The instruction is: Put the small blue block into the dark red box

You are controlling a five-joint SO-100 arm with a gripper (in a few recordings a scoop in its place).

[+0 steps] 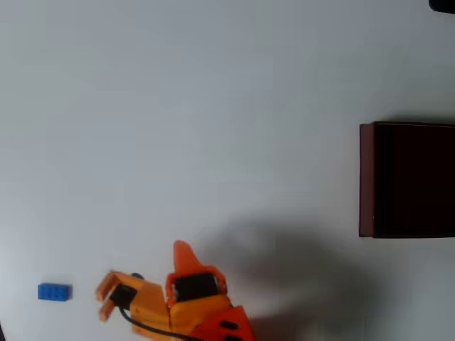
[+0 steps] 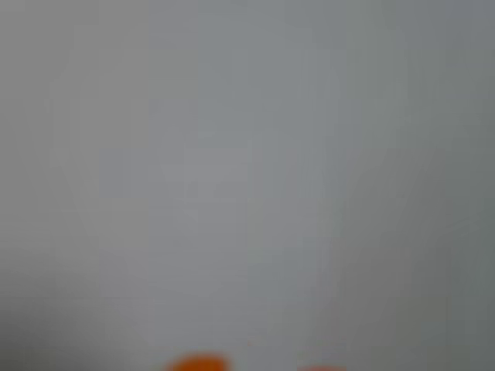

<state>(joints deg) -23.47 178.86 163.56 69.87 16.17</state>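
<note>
The small blue block [image 1: 55, 292] lies flat on the white table near the bottom left corner of the overhead view. My orange gripper [image 1: 144, 274] sits just right of it, a short gap away and not touching. It is open: one pointed finger [image 1: 183, 253] sticks up in the picture, while the other part reaches left toward the block, and nothing is held. The dark red box [image 1: 366, 181] stands far off at the right edge, its near-black inside facing up. The wrist view is blurred, with bare table and two orange fingertips [image 2: 197, 362] at the bottom edge.
The white table [image 1: 213, 128] stretches wide between the gripper and the box. The arm's shadow falls on it at the lower middle. A dark object [image 1: 443, 5] pokes in at the top right corner.
</note>
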